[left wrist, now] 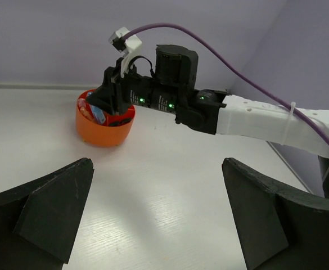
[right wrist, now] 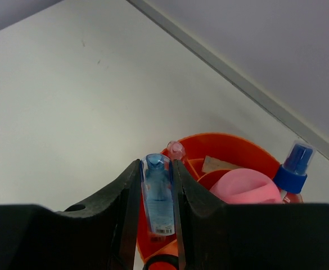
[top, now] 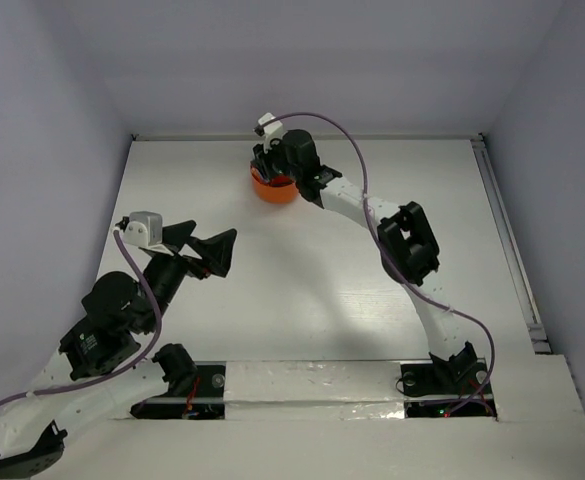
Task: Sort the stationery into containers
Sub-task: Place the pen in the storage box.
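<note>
The right gripper (right wrist: pixel 156 169) is clamping one translucent blue tube (right wrist: pixel 157 199) between its two black fingers. The tube is lying lengthwise along them, with its rounded end pointing away from the wrist and a small barcode label near its other end. The tube is hanging at the rim of the one round orange tub (right wrist: pixel 231 143); whether it is touching the rim cannot be told.

Four other pieces are showing inside the tub:
- One broad, rounded pink piece (right wrist: pixel 246 188) is sitting toward the middle.
- One blue-capped tube (right wrist: pixel 295 164) is standing at the tub's right side, with its cap rising above the rim.
- One small clear pinkish capsule (right wrist: pixel 175 151) is poking up just beside the held tube's tip.
- One tan bit (right wrist: pixel 215 163) is lying against an inner divider.

From above, the tub is sitting on the white table (top: pixel 322 280) near its far edge. The right arm is stretching over the tub and hiding most of what is in it.

The left gripper (left wrist: pixel 157 163) is hovering well apart from the tub, nearer the table's left side. Its two fingers are spread wide with nothing between them, and its camera is looking straight at the tub and the right wrist. Two purple cables are showing, one looping along each arm (top: pixel 367 180).
</note>
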You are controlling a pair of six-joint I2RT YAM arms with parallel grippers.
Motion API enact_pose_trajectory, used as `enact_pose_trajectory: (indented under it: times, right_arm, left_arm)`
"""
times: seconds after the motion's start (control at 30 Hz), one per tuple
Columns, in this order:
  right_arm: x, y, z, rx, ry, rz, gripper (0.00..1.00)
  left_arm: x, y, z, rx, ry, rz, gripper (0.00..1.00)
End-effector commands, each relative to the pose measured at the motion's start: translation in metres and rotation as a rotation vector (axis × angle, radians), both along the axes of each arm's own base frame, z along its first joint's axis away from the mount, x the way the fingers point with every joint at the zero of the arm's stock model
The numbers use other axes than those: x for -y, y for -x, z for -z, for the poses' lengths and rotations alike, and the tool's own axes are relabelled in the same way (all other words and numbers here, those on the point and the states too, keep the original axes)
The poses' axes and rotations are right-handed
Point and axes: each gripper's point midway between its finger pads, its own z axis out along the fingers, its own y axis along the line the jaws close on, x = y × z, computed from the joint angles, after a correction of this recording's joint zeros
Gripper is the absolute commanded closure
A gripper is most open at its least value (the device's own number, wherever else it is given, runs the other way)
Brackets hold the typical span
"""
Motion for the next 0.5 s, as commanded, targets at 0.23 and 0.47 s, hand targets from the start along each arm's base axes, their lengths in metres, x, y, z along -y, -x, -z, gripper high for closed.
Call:
enact_pose_trajectory:
  times: [0.23, 0.47]
  right_arm:
    - [0.005, 0.021, -0.084, 0.132, -0.177, -0.010, 0.29]
    - [0.045, 0.083, -0.197, 0.233, -0.387, -0.035, 0.08]
  left_arm:
    - [0.004, -0.012, -0.004, 0.028, -0.010, 0.007, 0.01]
    - [0.006, -0.017, -0.009, 0.051, -0.002, 0.028, 0.01]
